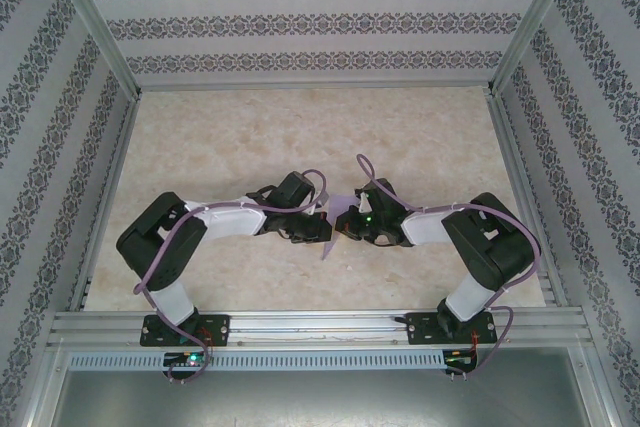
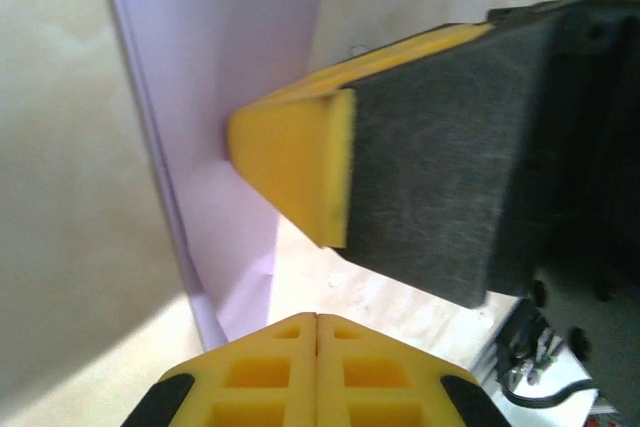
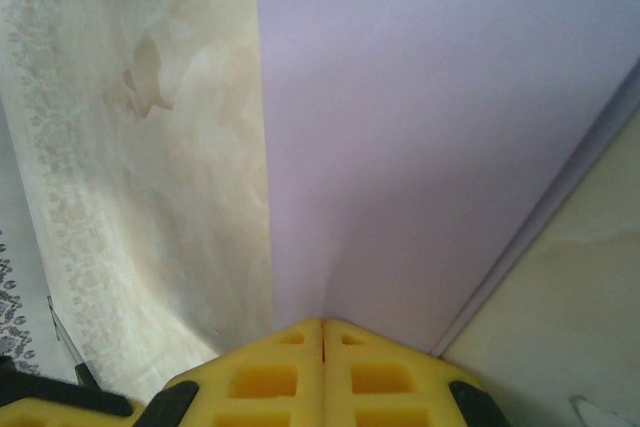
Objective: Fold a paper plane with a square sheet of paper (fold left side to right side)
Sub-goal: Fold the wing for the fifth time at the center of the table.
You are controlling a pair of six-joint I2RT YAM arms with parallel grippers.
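I have two grippers and one thin, matte lilac sheet of paper (image 2: 235,47), partly folded, at the middle of the marbled beige bench (image 1: 300,137) between my arms. My left gripper (image 2: 317,319) is closed, its tips at the sheet's lower edge. My right gripper (image 3: 322,325) is closed too, its tip against the paper's face. I cannot tell whether either pinches it.

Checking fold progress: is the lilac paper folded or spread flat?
Folded: the lilac paper shows doubled edges in both wrist views.
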